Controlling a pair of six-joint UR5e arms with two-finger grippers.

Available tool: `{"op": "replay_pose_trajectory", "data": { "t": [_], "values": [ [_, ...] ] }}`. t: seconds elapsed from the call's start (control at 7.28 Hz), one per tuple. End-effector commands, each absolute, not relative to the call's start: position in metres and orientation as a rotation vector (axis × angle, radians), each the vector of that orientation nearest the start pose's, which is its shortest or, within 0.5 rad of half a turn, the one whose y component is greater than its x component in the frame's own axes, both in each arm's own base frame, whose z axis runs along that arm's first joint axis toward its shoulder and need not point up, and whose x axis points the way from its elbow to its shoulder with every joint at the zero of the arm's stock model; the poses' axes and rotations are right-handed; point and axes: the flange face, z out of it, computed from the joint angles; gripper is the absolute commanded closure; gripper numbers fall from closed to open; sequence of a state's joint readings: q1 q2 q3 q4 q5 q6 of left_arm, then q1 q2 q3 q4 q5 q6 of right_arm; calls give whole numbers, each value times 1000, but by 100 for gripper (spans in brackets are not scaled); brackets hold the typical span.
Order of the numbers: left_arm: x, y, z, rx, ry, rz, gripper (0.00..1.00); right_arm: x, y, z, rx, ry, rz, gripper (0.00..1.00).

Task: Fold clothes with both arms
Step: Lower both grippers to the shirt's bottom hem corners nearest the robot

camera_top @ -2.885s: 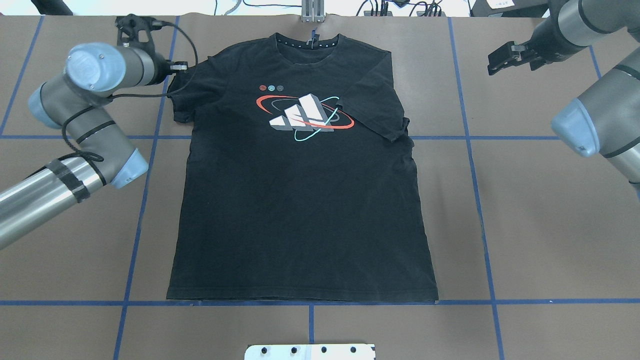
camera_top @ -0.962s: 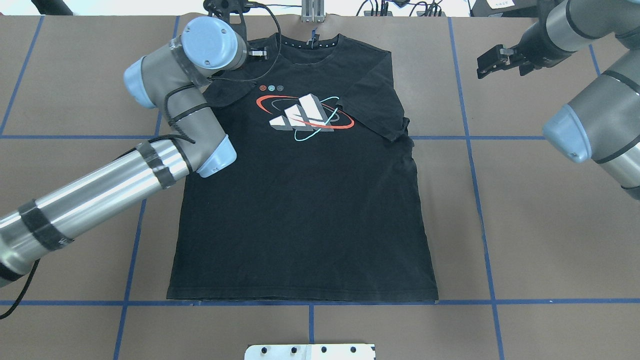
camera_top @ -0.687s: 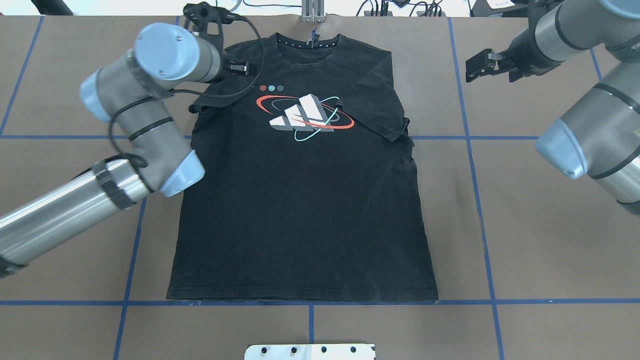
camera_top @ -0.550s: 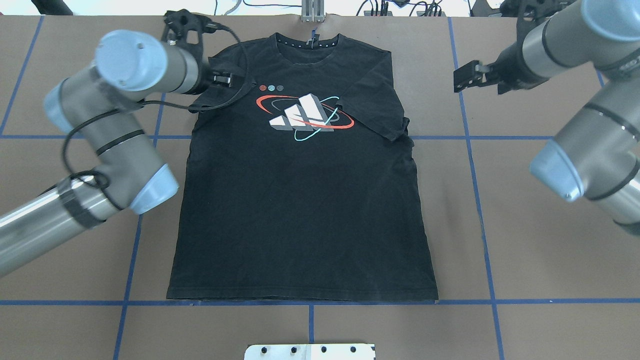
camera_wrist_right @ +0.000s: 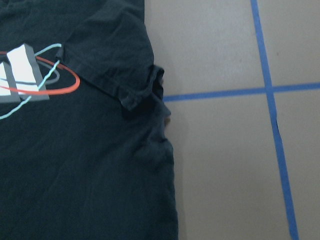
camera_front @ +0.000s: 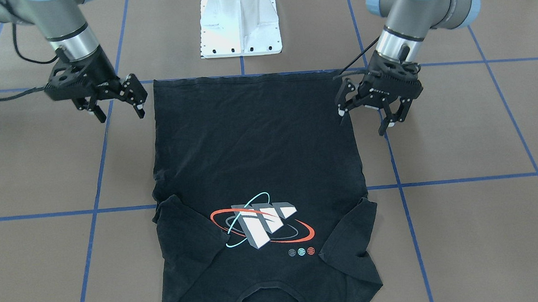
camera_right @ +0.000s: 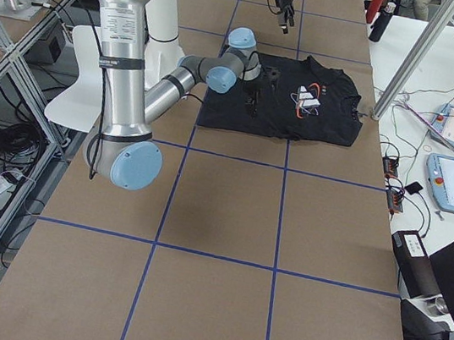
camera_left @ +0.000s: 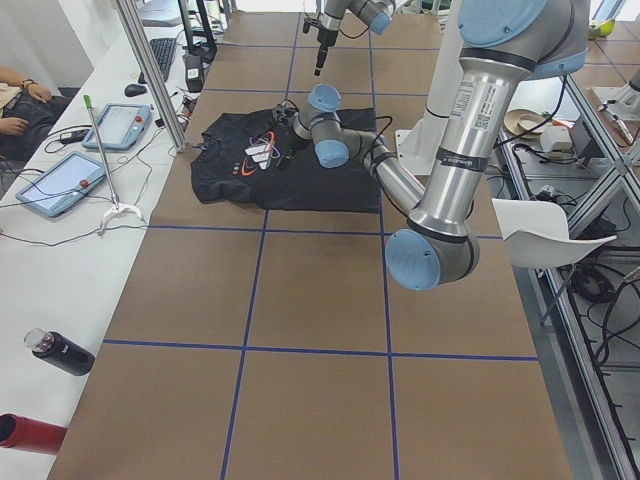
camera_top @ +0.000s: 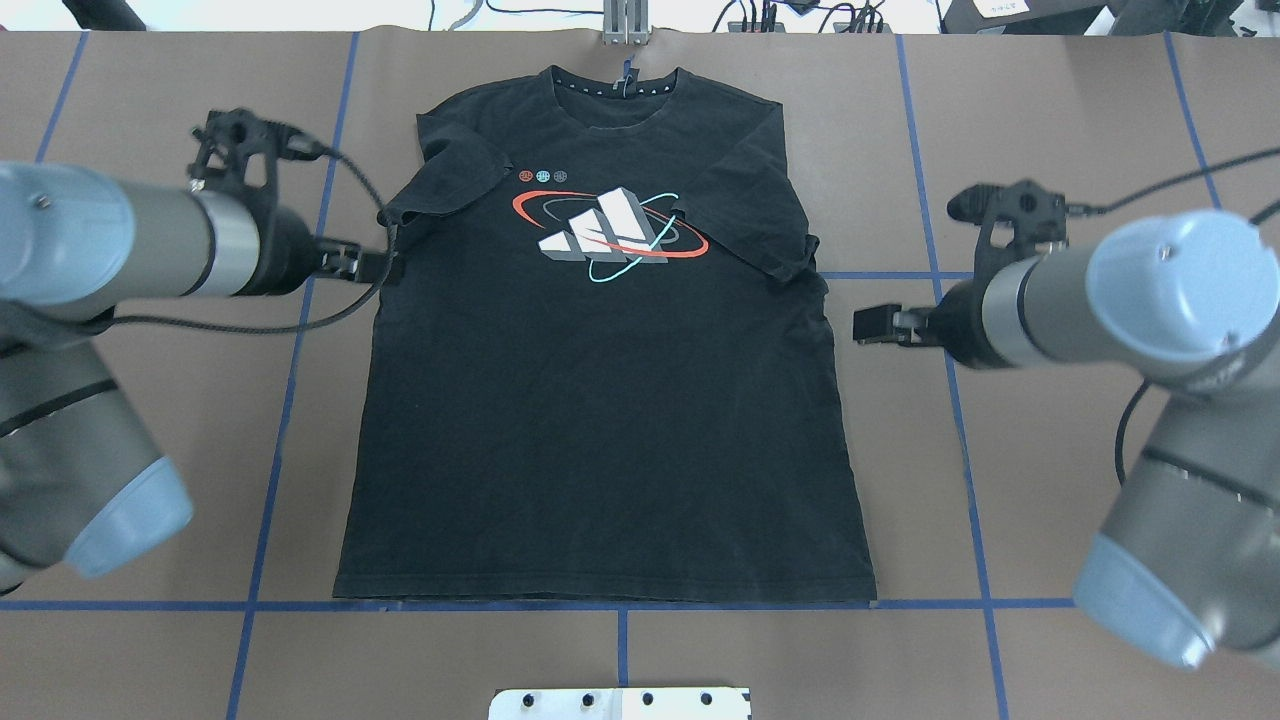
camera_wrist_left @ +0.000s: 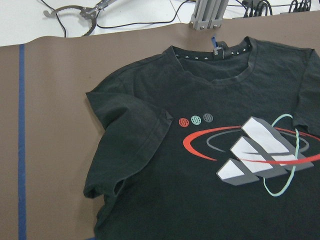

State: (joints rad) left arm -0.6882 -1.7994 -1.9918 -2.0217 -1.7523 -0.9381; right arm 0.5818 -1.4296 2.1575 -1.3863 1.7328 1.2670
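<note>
Left gripper (camera_front: 363, 114): jaws spread, holding nothing; in the front view it hangs just beside the shirt's side edge, nearer the hem than the sleeve.
Shirt (camera_top: 600, 400): lies flat and logo-up in the middle of the table (camera_top: 1050, 480), collar toward the far edge, hem toward the robot.
Sleeves: both are folded in over the chest. The left sleeve (camera_top: 450, 180) lies with its cuff near the logo; the right sleeve (camera_top: 760, 200) covers the logo's edge.
Logo (camera_top: 610, 235): a handy check that the shirt stays put while it is folded.
Right gripper (camera_front: 114, 104): fingers apart and empty, just off the shirt's other side edge, nearer the hem in the front view.
Step in hand: most likely each arm takes its own side of the body for the next fold.
How to do it well: bring both grippers down at matching points on the two edges. Pinch the top and bottom layers together. Lift only enough to clear the table, and move the arms in step so the cloth does not skew.
Risk: the right side edge (camera_wrist_right: 167, 150) is rumpled under the sleeve, so a grip there could catch a loose wrinkle and drag the sleeve open.
</note>
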Motion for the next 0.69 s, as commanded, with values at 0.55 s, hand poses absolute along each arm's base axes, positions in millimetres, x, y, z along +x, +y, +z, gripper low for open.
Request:
{"op": "replay_pose_trajectory", "data": {
  "t": [0.55],
  "values": [
    [402,-262,390,313,938,-27,0,-378,-263,329,279,-845,177,0]
  ]
}}
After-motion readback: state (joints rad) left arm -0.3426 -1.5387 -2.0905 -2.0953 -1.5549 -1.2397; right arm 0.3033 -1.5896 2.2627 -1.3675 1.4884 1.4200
